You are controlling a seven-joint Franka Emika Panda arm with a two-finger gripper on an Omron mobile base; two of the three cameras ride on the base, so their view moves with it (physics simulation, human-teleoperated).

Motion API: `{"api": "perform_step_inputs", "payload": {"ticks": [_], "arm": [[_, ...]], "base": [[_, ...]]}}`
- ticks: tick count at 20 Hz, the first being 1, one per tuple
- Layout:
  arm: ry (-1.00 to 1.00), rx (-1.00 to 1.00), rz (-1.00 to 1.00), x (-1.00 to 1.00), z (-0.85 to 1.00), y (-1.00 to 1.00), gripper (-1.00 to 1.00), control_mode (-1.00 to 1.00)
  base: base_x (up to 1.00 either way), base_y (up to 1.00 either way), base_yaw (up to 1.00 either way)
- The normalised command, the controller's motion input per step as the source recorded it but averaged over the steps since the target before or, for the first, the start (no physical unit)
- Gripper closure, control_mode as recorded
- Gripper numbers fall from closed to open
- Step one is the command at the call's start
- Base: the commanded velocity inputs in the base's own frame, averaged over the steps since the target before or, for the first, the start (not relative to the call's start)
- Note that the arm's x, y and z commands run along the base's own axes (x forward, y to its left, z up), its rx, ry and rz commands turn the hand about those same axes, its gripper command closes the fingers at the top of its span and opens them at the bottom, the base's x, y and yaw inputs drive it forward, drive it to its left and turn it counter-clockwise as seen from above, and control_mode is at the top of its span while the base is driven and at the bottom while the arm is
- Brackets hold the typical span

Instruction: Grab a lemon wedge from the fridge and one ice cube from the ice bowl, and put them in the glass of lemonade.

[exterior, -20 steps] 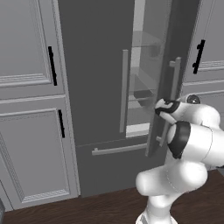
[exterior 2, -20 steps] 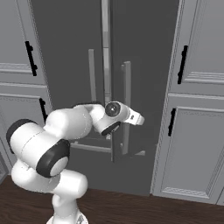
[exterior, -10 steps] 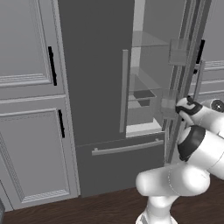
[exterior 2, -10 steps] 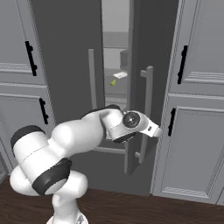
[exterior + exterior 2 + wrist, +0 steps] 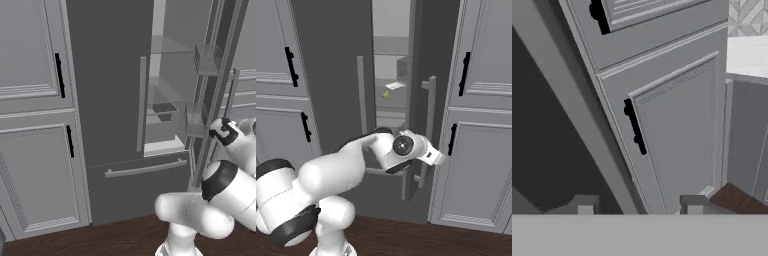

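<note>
Fridge [image 5: 331, 75] right door stands partly open, its bar handle [image 5: 430, 131] swung outward. Lemon wedge [image 5: 385, 93] lies on an inner shelf, beside a pale flat item [image 5: 394, 85]. Gripper [image 5: 640, 206] sits near the door's edge, facing the adjoining cabinet [image 5: 677, 135]; fingers [image 5: 694, 205] stand apart with nothing between them. Step in hand, by judgement: opening the fridge, wedge not yet fetched. Next move calls for widening the gap if needed, then turning the hand into the compartment and descending on the wedge without striking the door shelves [image 5: 196, 120].
</note>
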Motion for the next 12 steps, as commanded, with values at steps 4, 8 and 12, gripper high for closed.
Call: {"api": "perform_step_inputs", "payload": {"ticks": [4, 8, 12], "arm": [[-0.11, 0.00, -0.03, -0.86, 1.00, 0.02, -1.00, -1.00], [-0.05, -0.09, 0.00, -0.51, 1.00, 0.53, -1.00, -1.00], [0.00, -0.32, -0.08, -0.18, 0.98, 1.00, -1.00, -1.00]], "base": [[0.00, 0.00, 0.00], [0.00, 0.00, 0.00], [0.00, 0.00, 0.00]]}}
